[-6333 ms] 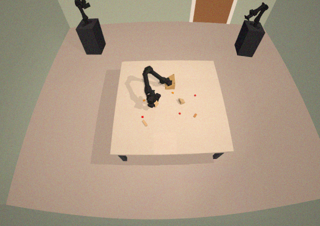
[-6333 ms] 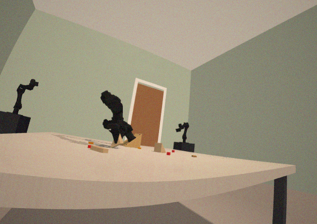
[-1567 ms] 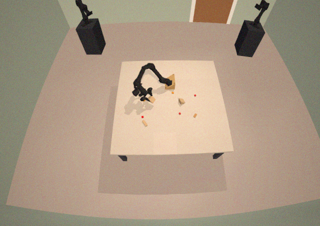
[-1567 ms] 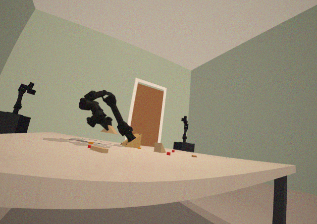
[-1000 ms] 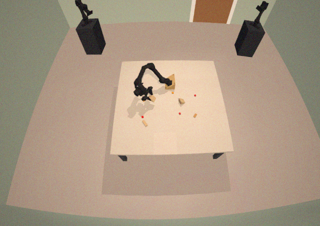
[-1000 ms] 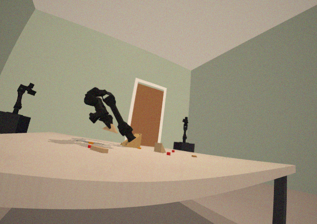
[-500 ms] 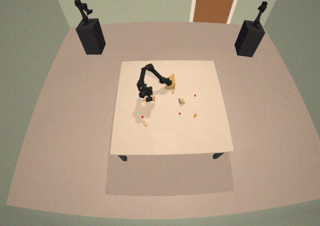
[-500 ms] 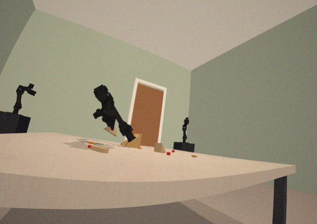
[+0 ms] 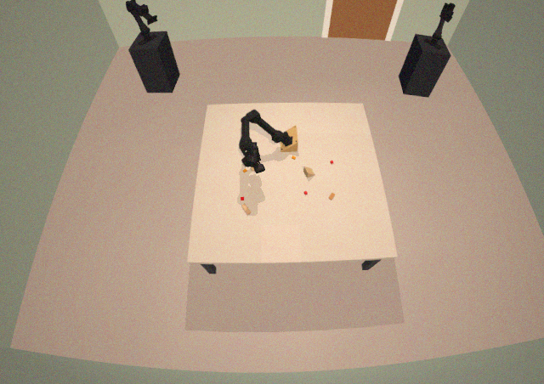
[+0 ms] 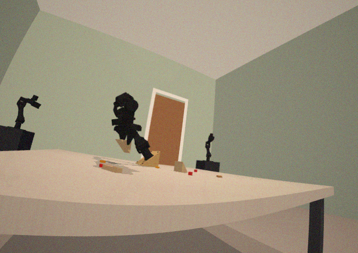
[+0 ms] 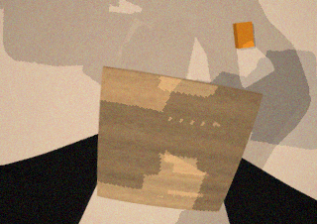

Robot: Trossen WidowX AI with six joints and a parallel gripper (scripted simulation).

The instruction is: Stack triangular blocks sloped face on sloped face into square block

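Edges as in top view. Triangular blocks: 2. Held block [image 10: 124, 145] [image 11: 178, 140] is up off the worktop [image 9: 280, 240] [image 10: 161, 189], toward the left edge; hand [image 9: 254, 167] [image 10: 125, 140] [image 11: 165, 149] closed on it, one finger each side. Standing block [image 9: 308, 172] [image 10: 180, 167] sits right of middle, apart from the held one, so not stacked.

Red cubes: 3. Left cube [image 9: 241, 198] [image 10: 100, 165] near left edge, middle cube [image 9: 305, 193] [image 10: 190, 173] nearer the near edge than the standing block, right cube [image 9: 331, 162] [image 10: 195, 170] toward right edge.

Orange pieces: 2. One by the arm's wooden mount [image 9: 293, 148] [image 10: 156, 159], other, left piece [image 9: 245, 170] [image 10: 102, 161] [image 11: 244, 35], just beside the hand in top view.

Tan pieces: 2. Long one [image 9: 246, 209] [image 10: 112, 168] beside left cube, short one [image 9: 331, 195] [image 10: 218, 176] toward right edge.

Room: all pieces well in from the edges; broad strip along near edge, decent gap around standing block, tighter around left cube and long tan piece.
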